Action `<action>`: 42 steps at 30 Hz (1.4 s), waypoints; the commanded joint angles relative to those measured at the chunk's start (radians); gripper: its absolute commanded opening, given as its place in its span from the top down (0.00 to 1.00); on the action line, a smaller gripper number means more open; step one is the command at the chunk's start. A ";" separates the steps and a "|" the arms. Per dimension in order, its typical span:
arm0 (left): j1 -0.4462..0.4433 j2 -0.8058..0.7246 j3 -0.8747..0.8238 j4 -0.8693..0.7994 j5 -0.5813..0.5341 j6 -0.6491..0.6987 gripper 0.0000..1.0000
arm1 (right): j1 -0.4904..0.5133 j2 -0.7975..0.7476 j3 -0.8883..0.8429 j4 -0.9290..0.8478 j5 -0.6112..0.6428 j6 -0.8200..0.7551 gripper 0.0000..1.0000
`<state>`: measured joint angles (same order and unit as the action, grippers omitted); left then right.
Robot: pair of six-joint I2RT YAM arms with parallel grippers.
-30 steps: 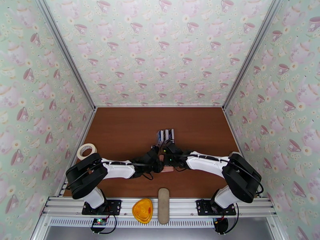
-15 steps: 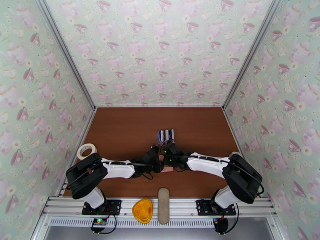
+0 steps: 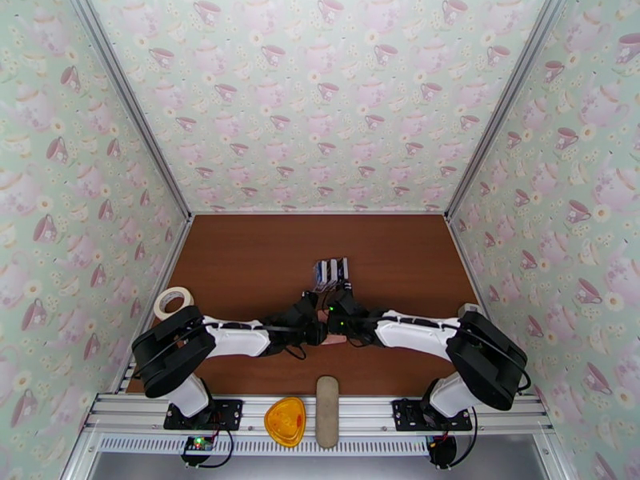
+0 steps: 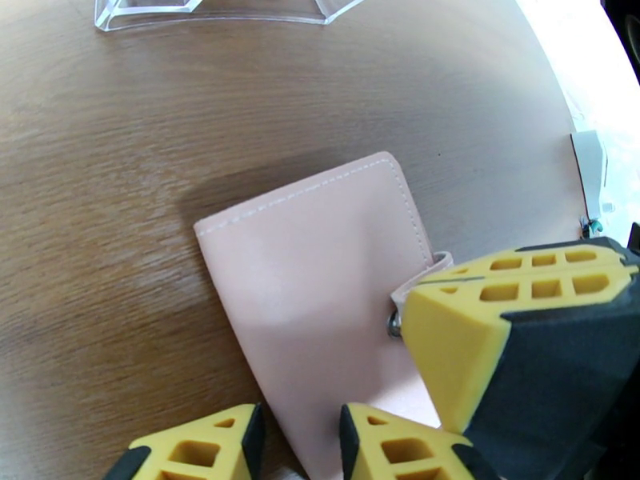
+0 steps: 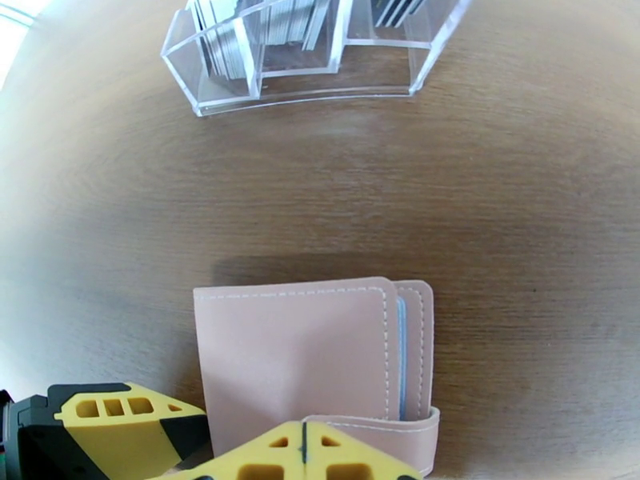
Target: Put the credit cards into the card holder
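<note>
Card holder (image 5: 296, 354) closed, clear rack beyond

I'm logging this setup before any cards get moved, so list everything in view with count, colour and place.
pale pink rectangular card holder: one, pink, lying flat on the table between the two arms.
clear plastic upright rack: one, transparent, just beyond the card holder.
thin plastic credit cards: several, black and white, standing in the rack.
roll of tape: one, cream, table's left edge.
rounded-triangle plastic piece: one, orange, near rail.
long oval case: one, beige, beside the orange piece.
wooden table: one, brown.
left arm's fingers: two, yellow and black, either side of the holder's near corner; grip unclear.
right arm's fingers: two, yellow and black, closed together at the snap tab.
</note>
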<state>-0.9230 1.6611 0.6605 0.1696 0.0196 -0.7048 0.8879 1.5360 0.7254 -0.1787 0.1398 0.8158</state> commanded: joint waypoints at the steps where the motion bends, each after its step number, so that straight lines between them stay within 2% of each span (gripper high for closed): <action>1: 0.012 0.054 -0.001 -0.088 0.000 -0.010 0.65 | 0.047 0.068 -0.061 -0.091 -0.082 0.030 1.00; 21: 0.031 0.054 -0.003 -0.102 -0.002 -0.012 0.65 | 0.115 0.167 -0.106 -0.068 -0.090 0.126 1.00; 28: 0.042 0.063 -0.006 -0.094 0.008 -0.009 0.65 | 0.120 0.129 -0.100 -0.082 -0.082 0.130 1.00; 34: 0.055 0.080 0.012 -0.096 0.012 0.001 0.65 | 0.120 0.087 -0.102 -0.055 -0.104 0.144 0.79; 42: 0.076 0.101 0.025 -0.106 0.011 0.001 0.65 | 0.121 0.070 -0.122 0.037 -0.157 0.168 0.78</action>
<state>-0.8661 1.6703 0.6846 0.1238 0.0788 -0.7059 0.9497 1.5551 0.6609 -0.0486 0.2852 0.9585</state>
